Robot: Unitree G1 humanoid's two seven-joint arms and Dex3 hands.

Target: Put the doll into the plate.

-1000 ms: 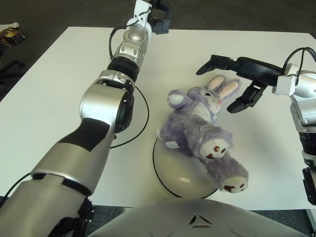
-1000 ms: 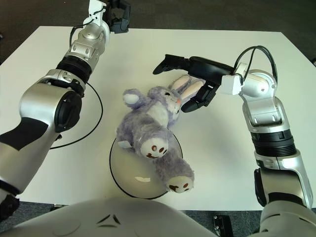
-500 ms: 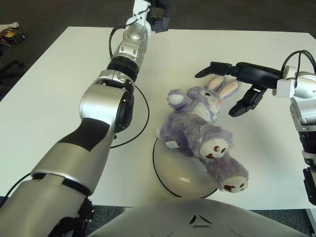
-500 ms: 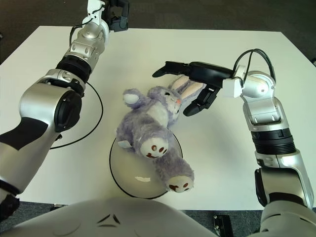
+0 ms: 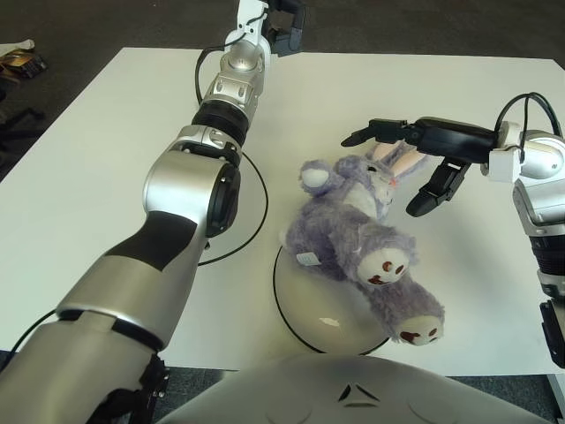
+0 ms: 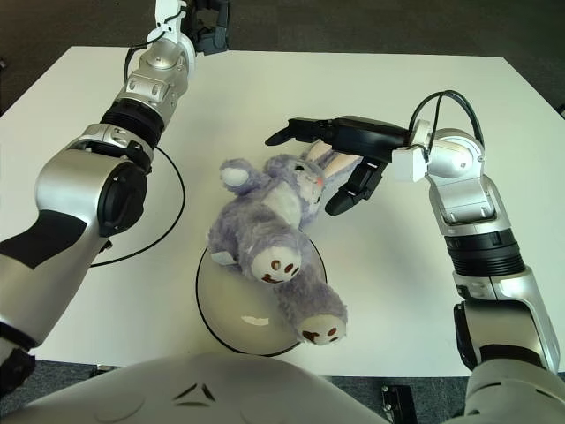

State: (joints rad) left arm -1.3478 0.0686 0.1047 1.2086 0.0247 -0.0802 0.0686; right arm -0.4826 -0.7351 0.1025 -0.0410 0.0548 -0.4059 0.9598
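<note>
Right hand [image 6: 340, 155] spread, fingers arched over the doll's [image 6: 275, 228] pink ears, holding nothing; can't tell if a fingertip touches the fur. Doll is a purple bunny on its back, lower body and legs on the plate [image 6: 225, 309], one foot hanging over the near rim, head and ears off the plate on the white counter [image 6: 371, 283]. Left hand [image 6: 207, 18] at the counter's far edge; can't tell its finger state.
</note>
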